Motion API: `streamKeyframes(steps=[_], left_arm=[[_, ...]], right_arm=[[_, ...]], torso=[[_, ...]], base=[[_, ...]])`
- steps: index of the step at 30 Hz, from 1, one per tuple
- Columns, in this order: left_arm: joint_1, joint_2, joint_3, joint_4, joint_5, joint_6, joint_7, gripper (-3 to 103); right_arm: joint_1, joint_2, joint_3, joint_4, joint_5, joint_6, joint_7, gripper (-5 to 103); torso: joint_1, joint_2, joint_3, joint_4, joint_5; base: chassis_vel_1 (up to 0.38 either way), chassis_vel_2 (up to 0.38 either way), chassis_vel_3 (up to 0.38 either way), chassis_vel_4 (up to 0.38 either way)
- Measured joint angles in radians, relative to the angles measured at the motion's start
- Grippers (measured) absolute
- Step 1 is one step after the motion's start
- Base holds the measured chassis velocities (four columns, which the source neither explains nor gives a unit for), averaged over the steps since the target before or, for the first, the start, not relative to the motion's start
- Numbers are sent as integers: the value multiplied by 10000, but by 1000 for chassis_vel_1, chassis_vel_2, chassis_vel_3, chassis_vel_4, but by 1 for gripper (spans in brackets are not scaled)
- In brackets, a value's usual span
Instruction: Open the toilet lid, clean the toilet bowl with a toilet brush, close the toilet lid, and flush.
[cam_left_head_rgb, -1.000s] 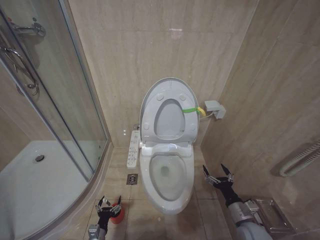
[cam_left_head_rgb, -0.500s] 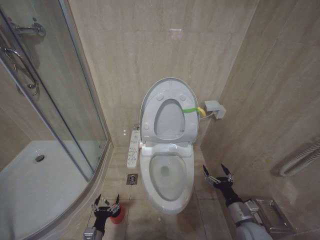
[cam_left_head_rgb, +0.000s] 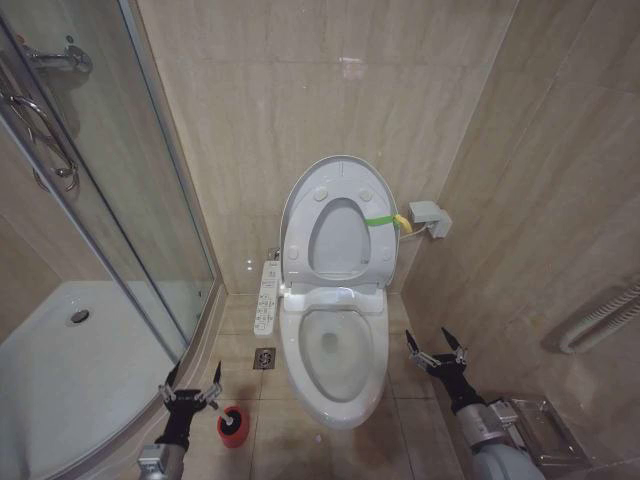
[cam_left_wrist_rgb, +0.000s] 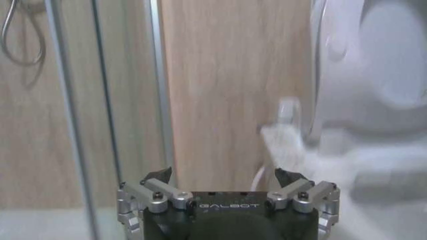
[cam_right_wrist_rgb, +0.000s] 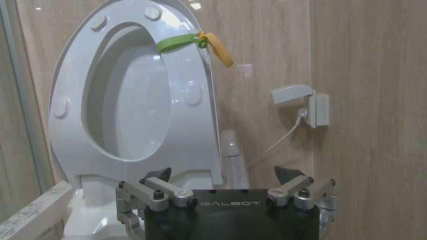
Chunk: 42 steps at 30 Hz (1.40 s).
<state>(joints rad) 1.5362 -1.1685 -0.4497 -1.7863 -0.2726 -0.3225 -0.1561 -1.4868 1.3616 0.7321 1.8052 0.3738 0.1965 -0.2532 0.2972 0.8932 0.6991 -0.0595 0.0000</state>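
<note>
The toilet lid (cam_left_head_rgb: 340, 240) stands raised against the back wall, with a green-yellow strap (cam_left_head_rgb: 381, 220) on its right edge. Below it the toilet bowl (cam_left_head_rgb: 335, 358) lies uncovered. The toilet brush's dark head (cam_left_head_rgb: 232, 424) sits in a red holder on the floor left of the bowl. My left gripper (cam_left_head_rgb: 193, 376) is open just left of and above the holder, holding nothing. My right gripper (cam_left_head_rgb: 432, 346) is open low beside the bowl's right side, and its wrist view faces the lid (cam_right_wrist_rgb: 133, 100) and strap (cam_right_wrist_rgb: 177, 42). Both wrist views show spread fingers (cam_left_wrist_rgb: 160, 176) (cam_right_wrist_rgb: 285, 175).
A glass shower enclosure (cam_left_head_rgb: 110, 230) with a curved sill fills the left. The button panel (cam_left_head_rgb: 267, 297) and a floor drain (cam_left_head_rgb: 264, 357) lie left of the bowl. A small wall box (cam_left_head_rgb: 430, 217) sits right of the lid. Tiled wall stands close on the right.
My left gripper has moved well up, off the red holder, with its fingers spread wider. The brush head in the holder is now uncovered. The right arm has not moved.
</note>
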Motion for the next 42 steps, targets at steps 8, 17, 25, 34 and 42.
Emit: streamKeyframes(steps=[8,17,25,34,42], left_arm=[[839,249,-448,-1950,-427,994,319,100],[1464,114,-1022,-2748,-872,1217,540,100],[1742,-154,-1137,-2980,-827,1453,54,100],[1934,-202,-1055,-3206,-628,1697,154,100],[1714,-67,-1237,-2872,-617,1315,841,100]], right_arm=[[0,0,0,0,0,0,1,100],[0,0,0,0,0,0,0,100],[0,0,0,0,1,0,0,100],[0,0,0,0,0,0,0,100],[0,0,0,0,0,0,0,100]], torso=[[0,0,0,0,2],[0,0,0,0,0],[0,0,0,1,1],[0,0,0,0,1],[0,0,0,0,0]], base=[[0,0,0,0],[0,0,0,0],[0,0,0,0],[0,0,0,0],[0,0,0,0]])
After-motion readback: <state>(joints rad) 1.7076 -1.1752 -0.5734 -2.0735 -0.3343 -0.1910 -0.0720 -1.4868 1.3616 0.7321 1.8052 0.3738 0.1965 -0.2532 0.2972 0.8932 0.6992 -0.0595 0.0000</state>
